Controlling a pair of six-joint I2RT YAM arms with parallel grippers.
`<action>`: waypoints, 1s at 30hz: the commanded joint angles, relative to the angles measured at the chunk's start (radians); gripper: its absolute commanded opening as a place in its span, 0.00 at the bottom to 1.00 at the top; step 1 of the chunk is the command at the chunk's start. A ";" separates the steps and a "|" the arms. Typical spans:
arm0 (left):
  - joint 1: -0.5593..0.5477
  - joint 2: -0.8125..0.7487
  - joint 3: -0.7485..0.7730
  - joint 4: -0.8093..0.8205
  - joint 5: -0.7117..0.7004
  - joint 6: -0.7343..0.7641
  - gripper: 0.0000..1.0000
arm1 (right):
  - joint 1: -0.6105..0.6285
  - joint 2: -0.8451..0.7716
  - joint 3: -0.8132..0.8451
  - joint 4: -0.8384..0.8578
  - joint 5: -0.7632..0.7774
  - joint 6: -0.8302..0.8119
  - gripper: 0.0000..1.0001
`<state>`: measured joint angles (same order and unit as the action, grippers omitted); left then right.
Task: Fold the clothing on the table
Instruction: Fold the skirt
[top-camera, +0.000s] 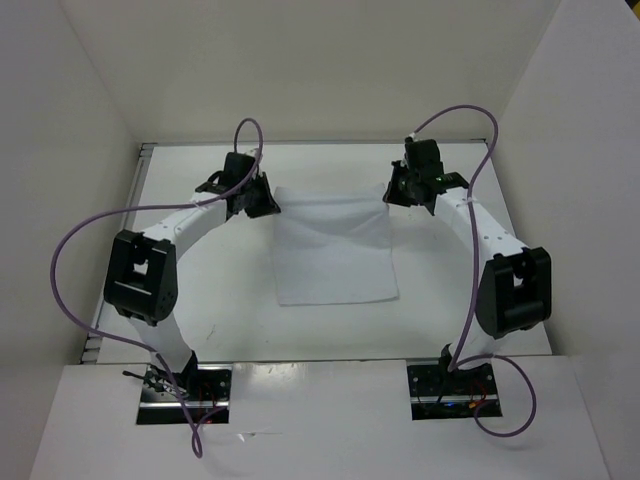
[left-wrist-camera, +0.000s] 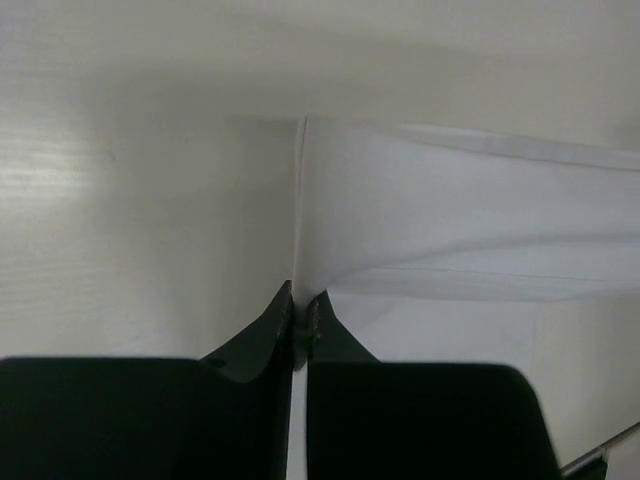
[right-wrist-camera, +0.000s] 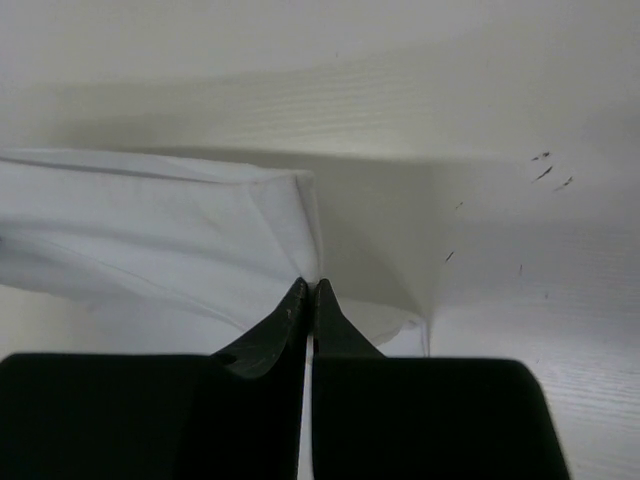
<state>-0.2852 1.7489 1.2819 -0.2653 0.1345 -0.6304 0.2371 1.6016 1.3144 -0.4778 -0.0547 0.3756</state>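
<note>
The white clothing (top-camera: 335, 250) lies on the table (top-camera: 210, 300) between both arms, its far edge lifted and stretched. My left gripper (top-camera: 268, 207) is shut on the clothing's far left corner; in the left wrist view the black fingertips (left-wrist-camera: 303, 310) pinch the fabric (left-wrist-camera: 450, 230), which rises and runs off to the right. My right gripper (top-camera: 392, 195) is shut on the far right corner; in the right wrist view its tips (right-wrist-camera: 309, 293) pinch the cloth (right-wrist-camera: 170, 240), which spreads to the left. The near half rests flat.
White upright walls (top-camera: 60, 120) enclose the table on the left, back and right. Purple cables (top-camera: 70, 250) loop from both arms. The arm bases (top-camera: 185, 392) sit at the near edge. Small dark marks (right-wrist-camera: 545, 170) dot the table in the right wrist view.
</note>
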 joint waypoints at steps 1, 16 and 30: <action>0.021 0.036 0.121 0.074 -0.029 0.037 0.03 | -0.004 0.009 0.083 0.097 0.076 -0.020 0.00; 0.021 0.101 0.063 0.156 -0.029 0.037 0.03 | -0.004 0.100 0.074 0.131 0.076 -0.029 0.00; 0.021 0.162 -0.035 0.215 -0.029 0.000 0.03 | 0.044 0.170 0.065 0.064 0.162 -0.029 0.00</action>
<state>-0.2718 1.9011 1.2583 -0.0921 0.1165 -0.6144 0.2710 1.7531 1.3655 -0.4084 0.0406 0.3645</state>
